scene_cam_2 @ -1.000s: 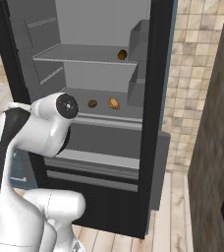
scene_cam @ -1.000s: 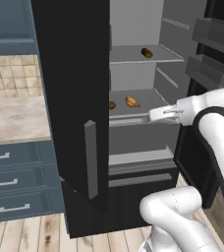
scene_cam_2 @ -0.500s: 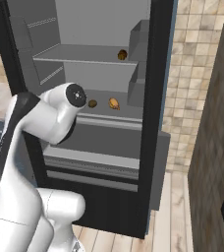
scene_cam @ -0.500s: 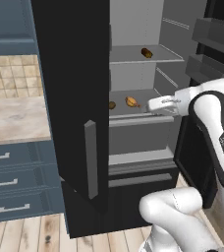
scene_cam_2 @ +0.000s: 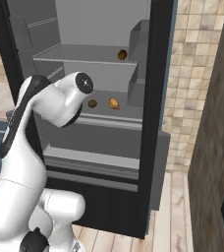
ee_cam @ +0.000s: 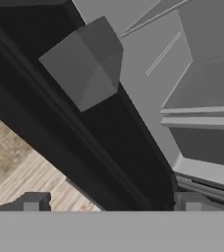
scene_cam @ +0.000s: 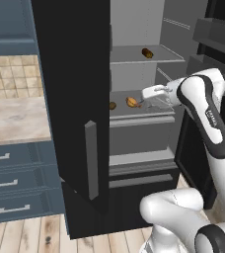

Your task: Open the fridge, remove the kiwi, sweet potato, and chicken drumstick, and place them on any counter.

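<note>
The gripper (scene_cam: 146, 95), jaws wide and empty, sits just right of the chicken drumstick (scene_cam: 132, 102); the kiwi (scene_cam: 112, 105) lies farther left.

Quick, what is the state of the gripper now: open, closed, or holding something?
Gripper: open and holding nothing, its two dark fingertips set wide apart.

My arm rises from my base, bends at the elbow and reaches forward at about mid height, forearm sloping steeply up. My gripper (scene_cam: 145, 95) points ahead and slightly left in the left base view, wrist straight behind it. In the hand view my two dark fingertips (ee_cam: 31, 202) stand far apart, jaws wide, with nothing between them.
</note>
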